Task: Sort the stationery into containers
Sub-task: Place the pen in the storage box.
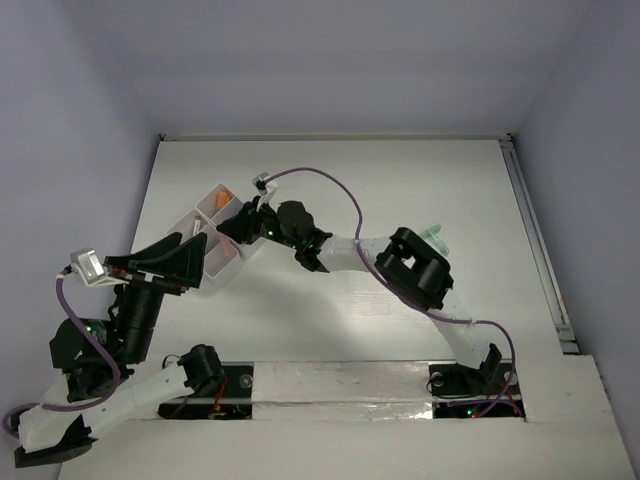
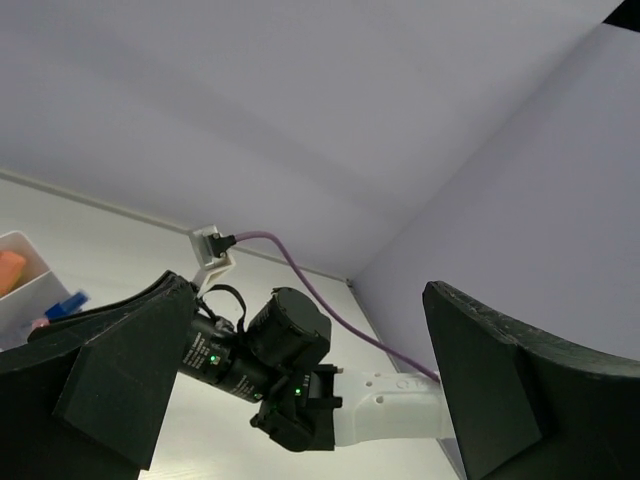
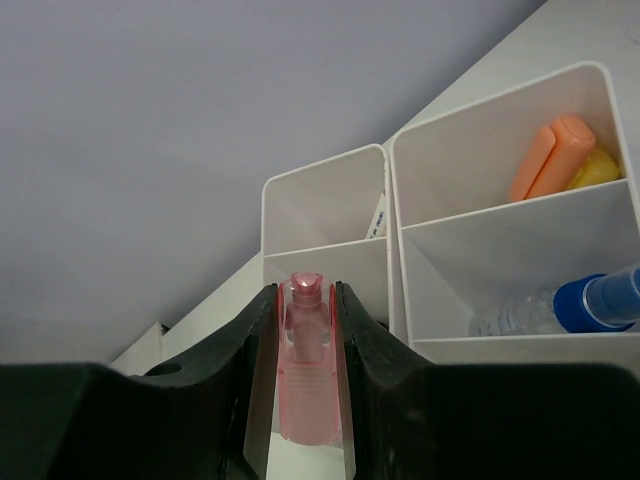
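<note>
- Two robot arms extend over a white desk [image 1: 400, 170], and both meet at a white tray [image 1: 200, 215] of joined compartments on its left side.
- Narrowed to a tight gap, the right end effector [image 3: 305, 300] grips a pink marker-like piece [image 3: 305, 385]. The piece runs lengthwise between the fingers, its tip just in front of the tray's near compartments.
- Spread to its widest, the left end effector [image 2: 307, 290] holds nothing and hangs just beside the tray on the near-left.
- One far compartment holds an orange piece [image 3: 550, 160] touching a yellow block [image 3: 598, 170].
- In the compartment next to that one, a blue-capped clear bottle [image 3: 590, 300] lies on its side.
- Part of a pale green item [image 1: 436, 236] shows behind the right arm's elbow, too hidden to identify.
</note>
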Controlling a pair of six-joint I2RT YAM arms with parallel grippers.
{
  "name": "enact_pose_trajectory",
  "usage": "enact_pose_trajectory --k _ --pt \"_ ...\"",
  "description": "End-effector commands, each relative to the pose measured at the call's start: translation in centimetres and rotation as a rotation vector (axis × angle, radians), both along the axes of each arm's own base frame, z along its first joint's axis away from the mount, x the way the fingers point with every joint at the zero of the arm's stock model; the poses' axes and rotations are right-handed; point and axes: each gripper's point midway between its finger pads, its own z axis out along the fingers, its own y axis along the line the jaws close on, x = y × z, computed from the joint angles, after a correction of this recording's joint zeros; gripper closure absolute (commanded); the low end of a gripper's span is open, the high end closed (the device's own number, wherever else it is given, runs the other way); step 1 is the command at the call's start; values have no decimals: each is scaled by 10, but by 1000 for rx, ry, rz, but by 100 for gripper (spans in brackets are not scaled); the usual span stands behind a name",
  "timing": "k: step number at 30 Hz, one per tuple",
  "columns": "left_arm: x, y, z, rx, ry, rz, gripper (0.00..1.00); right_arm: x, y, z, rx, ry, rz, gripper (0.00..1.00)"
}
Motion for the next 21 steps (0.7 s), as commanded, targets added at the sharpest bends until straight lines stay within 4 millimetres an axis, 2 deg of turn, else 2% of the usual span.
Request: enact_pose_trajectory --k 1,6,12,15,17,18,19,21 --pt "5 6 -10 22 14 54 1 1 12 35 90 -143 -22 100" --pt "11 -9 -15 99 27 48 1 3 13 27 103 -166 -25 100" --pt "19 -31 -21 190 41 26 1 -6 16 15 85 -182 -25 100" --pt "22 -32 -21 204 37 43 1 -9 17 13 73 -196 -30 100" --pt "24 -31 -21 210 31 51 1 -9 16 12 65 -205 -34 94" --pt "24 -32 -20 206 26 50 1 -14 18 10 62 -206 -26 91" --pt "25 -34 -20 212 22 46 1 -15 18 10 64 -210 -26 82" --pt "27 -34 -20 218 19 50 1 -17 16 11 71 -217 -23 70"
